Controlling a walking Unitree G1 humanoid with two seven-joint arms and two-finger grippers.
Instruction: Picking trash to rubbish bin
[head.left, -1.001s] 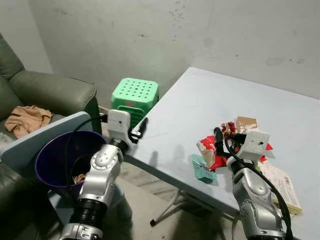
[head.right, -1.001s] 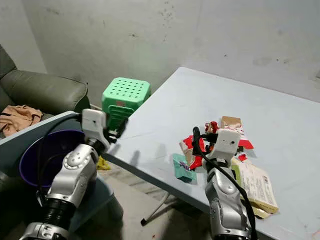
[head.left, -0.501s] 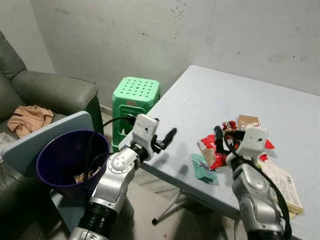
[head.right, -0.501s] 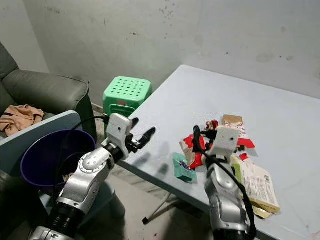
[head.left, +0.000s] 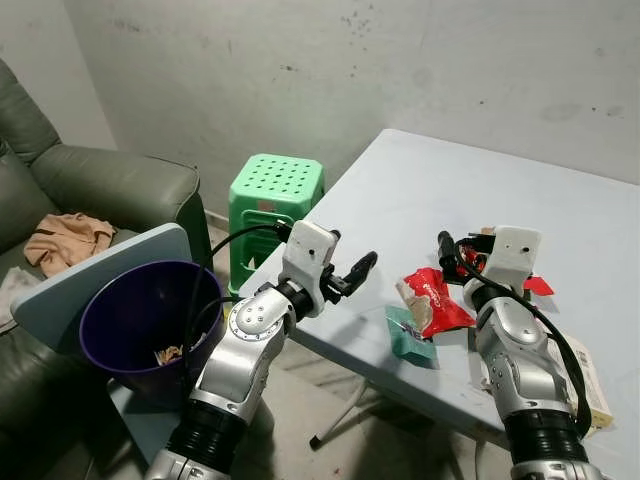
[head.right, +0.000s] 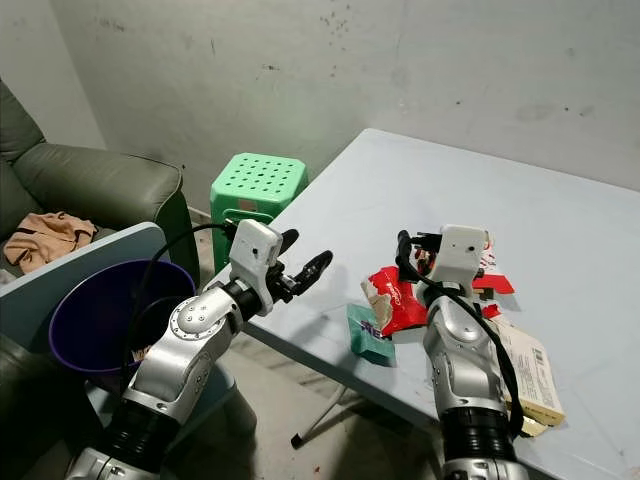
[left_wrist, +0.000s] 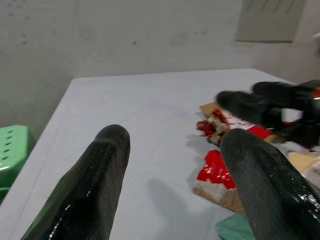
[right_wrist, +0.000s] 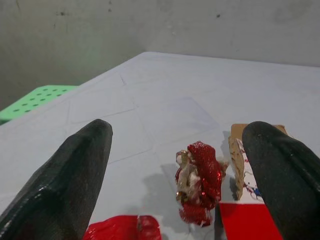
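Note:
On the pale blue table (head.left: 420, 190) lies a trash pile: a red snack wrapper (head.left: 432, 300), a teal packet (head.left: 408, 335) near the table edge, a crumpled red wrapper (right_wrist: 197, 182) and a brown card (right_wrist: 236, 155). My left gripper (head.left: 352, 272) is open above the table's near edge, pointing across the table, its fingers (left_wrist: 107, 150) spread. My right gripper (head.left: 458, 250) is open just above the pile, over the crumpled red wrapper. The purple bin (head.left: 140, 315) stands at lower left with a pale blue chair back behind it and scraps (head.left: 168, 353) inside.
A green plastic stool (head.left: 272, 195) stands between the bin and the table. A dark green sofa (head.left: 90, 180) with a beige cloth (head.left: 65, 238) on it is at the left. A white printed leaflet (head.right: 525, 360) lies at the right of the pile.
My left arm has swung from beside the bin rightward over the table edge toward the pile. My right gripper has shifted a little, uncovering the red snack wrapper.

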